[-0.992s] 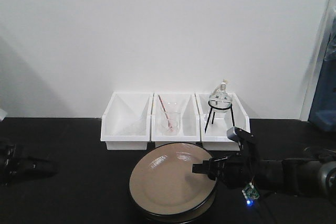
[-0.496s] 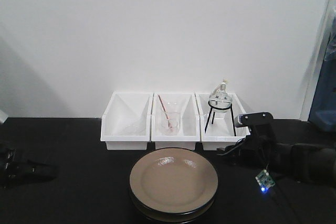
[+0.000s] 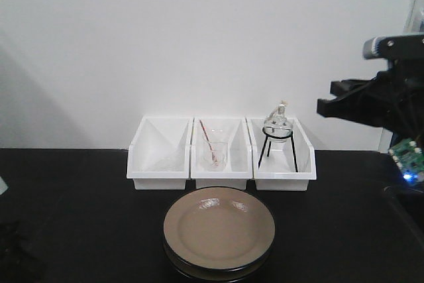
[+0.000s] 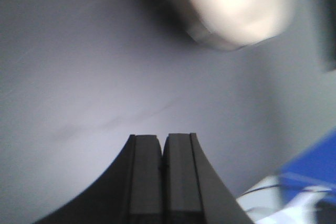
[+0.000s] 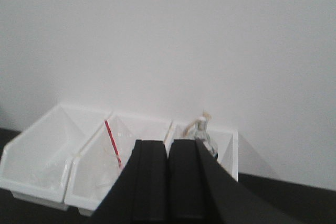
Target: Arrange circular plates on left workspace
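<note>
Two grippers point(image 4: 164, 139) point(image 5: 168, 143) (both closed), two plates point(image 3: 218, 230)

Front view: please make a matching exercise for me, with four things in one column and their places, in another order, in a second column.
Things:
1. plates
2. beaker with red rod
3. round flask
4. right gripper

Places:
a. in the right bin
b. raised in the air
c. stacked on the black bench
d. in the middle bin

Pairs: 1-c, 2-d, 3-a, 4-b.
</note>
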Available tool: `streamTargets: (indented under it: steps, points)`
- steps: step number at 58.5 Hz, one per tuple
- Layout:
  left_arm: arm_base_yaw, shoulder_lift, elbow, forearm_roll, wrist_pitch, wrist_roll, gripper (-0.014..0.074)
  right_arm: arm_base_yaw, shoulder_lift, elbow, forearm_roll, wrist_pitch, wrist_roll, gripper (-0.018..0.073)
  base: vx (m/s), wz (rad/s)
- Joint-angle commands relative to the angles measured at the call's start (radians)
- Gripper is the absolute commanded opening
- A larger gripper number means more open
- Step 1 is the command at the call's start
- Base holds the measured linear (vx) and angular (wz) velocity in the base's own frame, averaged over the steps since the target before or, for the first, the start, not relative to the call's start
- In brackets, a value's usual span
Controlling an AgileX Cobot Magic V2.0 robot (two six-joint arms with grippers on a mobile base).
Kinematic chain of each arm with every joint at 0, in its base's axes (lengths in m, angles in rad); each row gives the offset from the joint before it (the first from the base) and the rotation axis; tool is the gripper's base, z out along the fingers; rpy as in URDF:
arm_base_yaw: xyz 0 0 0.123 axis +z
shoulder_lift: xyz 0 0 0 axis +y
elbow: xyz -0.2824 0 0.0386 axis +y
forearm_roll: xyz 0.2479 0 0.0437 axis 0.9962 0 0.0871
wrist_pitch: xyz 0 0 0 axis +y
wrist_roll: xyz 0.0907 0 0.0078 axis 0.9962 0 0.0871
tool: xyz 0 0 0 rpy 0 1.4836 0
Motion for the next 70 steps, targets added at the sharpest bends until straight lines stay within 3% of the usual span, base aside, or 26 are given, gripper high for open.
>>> streamTargets:
  steps: [1, 8, 13, 17, 25, 32, 41, 51, 59, 70]
  points:
    - [-0.002, -0.027, -0.023, 0.192, -0.074, -0.14, -0.0001, 0.001, -0.135, 0.008, 0.012, 0.008, 0.029, -0.0006, 0.0, 0.0]
    - [-0.002, -0.03, -0.023, 0.542, -0.248, -0.357, -0.0001, 0.001, -0.277, 0.115, 0.012, 0.008, 0.034, -0.0005, 0.0, 0.0]
    - [-0.002, -0.051, -0.023, 0.622, -0.351, -0.417, -0.0001, 0.001, -0.376, 0.207, 0.012, 0.008, 0.034, -0.0005, 0.0, 0.0]
    - [-0.002, -0.087, -0.023, 0.577, -0.436, -0.424, -0.0001, 0.001, -0.447, 0.283, 0.012, -0.004, 0.034, -0.0005, 0.0, 0.0]
    - [-0.032, -0.204, -0.023, 0.397, -0.628, -0.359, -0.0001, 0.001, -0.579, 0.435, 0.012, -0.037, 0.031, -0.0005, 0.0, 0.0]
    - [-0.099, -0.305, -0.023, 0.278, -0.716, -0.192, -0.0001, 0.001, -0.685, 0.55, 0.012, -0.078, 0.031, -0.0005, 0.0, 0.0]
    - [-0.189, -0.433, 0.01, 0.153, -0.736, 0.033, -0.0001, 0.001, -0.804, 0.66, 0.013, -0.107, 0.031, -0.0005, 0.0, 0.0]
    - [-0.257, -0.622, 0.218, -0.051, -0.877, 0.207, -0.0001, 0.001, -0.908, 0.753, 0.022, -0.107, 0.031, -0.0005, 0.0, 0.0]
    - [-0.284, -0.811, 0.423, -0.207, -0.977, 0.282, -0.0001, 0.001, -0.953, 0.804, 0.022, -0.107, 0.031, -0.0005, 0.0, 0.0]
    - [-0.284, -1.051, 0.649, -0.236, -1.002, 0.31, -0.0001, 0.001, -0.967, 0.821, 0.027, -0.107, 0.031, -0.0005, 0.0, 0.0]
